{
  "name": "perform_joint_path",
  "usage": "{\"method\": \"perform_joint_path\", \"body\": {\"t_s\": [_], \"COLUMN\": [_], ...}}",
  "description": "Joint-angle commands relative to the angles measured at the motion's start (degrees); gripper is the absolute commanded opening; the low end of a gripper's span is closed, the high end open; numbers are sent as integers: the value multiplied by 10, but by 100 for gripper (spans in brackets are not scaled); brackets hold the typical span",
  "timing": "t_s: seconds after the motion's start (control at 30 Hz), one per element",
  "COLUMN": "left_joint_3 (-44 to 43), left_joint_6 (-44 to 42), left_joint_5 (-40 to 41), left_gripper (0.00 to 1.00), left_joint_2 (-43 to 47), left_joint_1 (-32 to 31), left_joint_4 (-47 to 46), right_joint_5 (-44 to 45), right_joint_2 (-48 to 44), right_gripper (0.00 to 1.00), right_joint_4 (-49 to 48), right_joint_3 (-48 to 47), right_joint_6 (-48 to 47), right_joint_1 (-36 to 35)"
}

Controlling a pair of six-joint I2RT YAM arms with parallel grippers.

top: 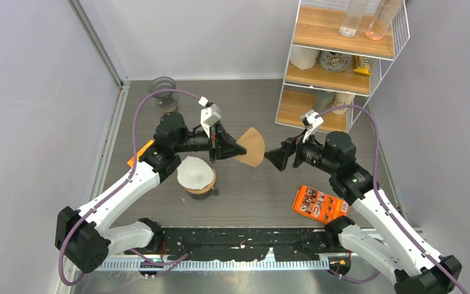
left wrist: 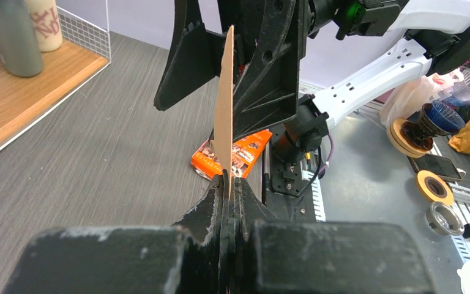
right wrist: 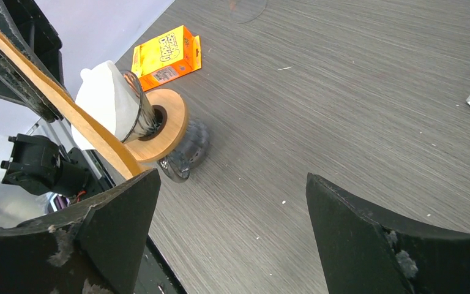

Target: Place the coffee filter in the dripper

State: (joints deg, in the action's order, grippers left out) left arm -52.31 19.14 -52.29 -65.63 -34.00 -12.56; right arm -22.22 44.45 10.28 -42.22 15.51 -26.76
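My left gripper [top: 240, 149] is shut on the narrow end of a brown paper coffee filter [top: 252, 147] and holds it in the air above the table; the left wrist view shows the filter edge-on [left wrist: 223, 104] between the closed jaws [left wrist: 229, 180]. My right gripper [top: 272, 157] is open, facing the filter's wide edge, which is not between its fingers. The filter's edge passes by its left finger [right wrist: 67, 113]. The glass dripper with a wooden collar [top: 198, 179] stands below my left arm with a white filter [right wrist: 107, 101] in it.
An orange packet [top: 320, 203] lies near the right arm's base. An orange box [right wrist: 166, 56] lies left of the dripper. A wire shelf rack [top: 336, 61] with cups and bottles stands at the back right. A glass vessel [top: 163, 92] stands at the back left.
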Motion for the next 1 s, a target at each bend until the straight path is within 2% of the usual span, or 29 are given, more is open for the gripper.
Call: {"method": "perform_joint_path", "body": {"t_s": [0.0, 0.57, 0.7, 0.97], "left_joint_3": [-16, -22, -23, -26], "left_joint_6": [2, 3, 6, 19], "left_joint_5": [-15, -21, -24, -68], "left_gripper": [0, 0, 0, 0], "left_joint_2": [3, -10, -14, -25], "left_joint_1": [3, 3, 3, 3], "left_joint_4": [-24, -21, -22, -41], "right_joint_5": [-32, -131, -131, -160], "right_joint_2": [8, 6, 9, 50], "right_gripper": [96, 95, 95, 97], "right_joint_4": [-37, -93, -108, -156], "right_joint_3": [-24, -10, -10, -26], "right_joint_6": [-1, 4, 10, 26], "right_joint_1": [2, 2, 2, 2]}}
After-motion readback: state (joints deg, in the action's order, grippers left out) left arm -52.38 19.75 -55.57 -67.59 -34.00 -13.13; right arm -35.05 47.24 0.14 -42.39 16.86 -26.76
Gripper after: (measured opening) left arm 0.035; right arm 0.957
